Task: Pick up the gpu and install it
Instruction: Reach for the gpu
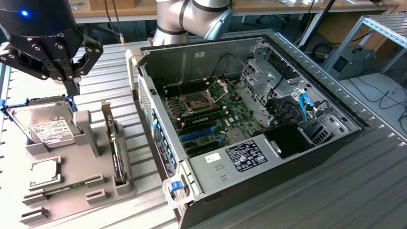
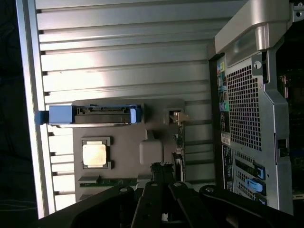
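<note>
Gpu (image 1: 115,148) not yet lifted: at the exterior view's left, the black gripper (image 1: 70,80) hangs with fingers pinched together, empty, above a grey moulded holder (image 1: 86,138). The holder cradles a labelled hard drive (image 1: 45,126) and, further right, stands the thin card on edge, apparently for grasping. Rightmost, the open steel computer case (image 1: 330,138) exposes its green motherboard (image 1: 245,117).

A robotics lab: robot arm (image 1: 190,19), open computer case (image 1: 254,119) on ribbed metal worktop (image 1: 356,191), aluminium frame (image 1: 381,28), cluttered benches (image 1: 279,7) behind.
</note>
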You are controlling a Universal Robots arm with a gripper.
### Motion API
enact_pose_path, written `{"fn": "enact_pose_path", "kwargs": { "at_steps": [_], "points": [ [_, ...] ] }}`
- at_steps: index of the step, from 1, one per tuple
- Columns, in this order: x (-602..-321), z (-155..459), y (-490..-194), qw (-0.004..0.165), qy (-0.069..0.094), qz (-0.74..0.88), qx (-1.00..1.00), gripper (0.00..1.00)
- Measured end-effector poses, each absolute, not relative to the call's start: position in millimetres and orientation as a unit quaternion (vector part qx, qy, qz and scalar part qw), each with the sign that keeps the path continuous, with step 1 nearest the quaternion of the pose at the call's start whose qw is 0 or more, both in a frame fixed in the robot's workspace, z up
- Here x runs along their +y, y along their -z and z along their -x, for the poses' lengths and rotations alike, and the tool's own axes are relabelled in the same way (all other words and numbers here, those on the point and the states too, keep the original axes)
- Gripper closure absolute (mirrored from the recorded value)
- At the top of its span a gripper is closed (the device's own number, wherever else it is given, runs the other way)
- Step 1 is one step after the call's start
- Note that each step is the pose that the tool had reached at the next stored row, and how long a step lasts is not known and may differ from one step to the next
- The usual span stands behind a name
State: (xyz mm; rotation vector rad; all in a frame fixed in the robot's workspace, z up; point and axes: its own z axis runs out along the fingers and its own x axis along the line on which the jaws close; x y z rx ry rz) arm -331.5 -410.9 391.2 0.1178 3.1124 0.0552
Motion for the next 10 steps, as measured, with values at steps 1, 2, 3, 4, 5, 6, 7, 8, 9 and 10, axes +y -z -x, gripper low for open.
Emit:
{"fn": "enact_pose_path", "kwargs": {
  "at_steps": [1, 2, 3, 4, 5, 6, 7, 8, 9, 10],
  "points": [
    [-411.8, 331.5, -391.2, 0.013, -0.018, -0.038, 0.999, 0.89],
    [-412.6, 331.5, -391.3, 0.013, -0.018, -0.038, 0.999, 0.89],
    [-413.4, 331.5, -391.2, 0.013, -0.018, -0.038, 0.999, 0.89],
    [-414.3, 331.5, -391.3, 0.013, -0.018, -0.038, 0.999, 0.89],
    [-415.1, 331.5, -391.2, 0.013, -0.018, -0.038, 0.999, 0.89],
    [-415.9, 331.5, -391.2, 0.013, -0.018, -0.038, 0.999, 0.89],
    [-416.7, 331.5, -391.2, 0.013, -0.018, -0.038, 0.999, 0.89],
    [-417.4, 331.6, -391.2, 0.013, -0.018, -0.038, 0.999, 0.89],
    [-418.1, 331.5, -391.2, 0.013, -0.018, -0.038, 0.999, 0.89],
    [-418.7, 331.5, -391.2, 0.013, -0.018, -0.038, 0.999, 0.89]
  ]
}}
